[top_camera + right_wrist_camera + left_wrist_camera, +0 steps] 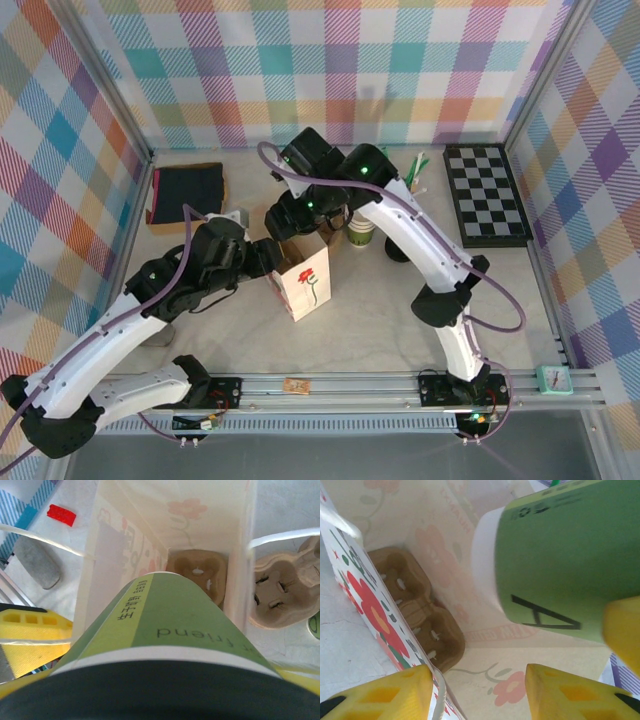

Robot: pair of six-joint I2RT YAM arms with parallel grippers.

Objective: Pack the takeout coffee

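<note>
Table (380,320) bag (305,285) beneath right claw (167,655) gripping takeout coffee (165,610).

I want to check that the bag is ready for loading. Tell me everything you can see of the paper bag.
The paper bag is white, printed with red flowers, and has white handles. It stands upright and open on the table. A brown cardboard cup tray lies on its bottom. The coffee cup is held tilted over its mouth.

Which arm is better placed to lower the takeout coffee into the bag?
Right: the right fingers hold the takeout coffee above the open paper bag and cup carrier. The left fingers are open beside it.
</note>
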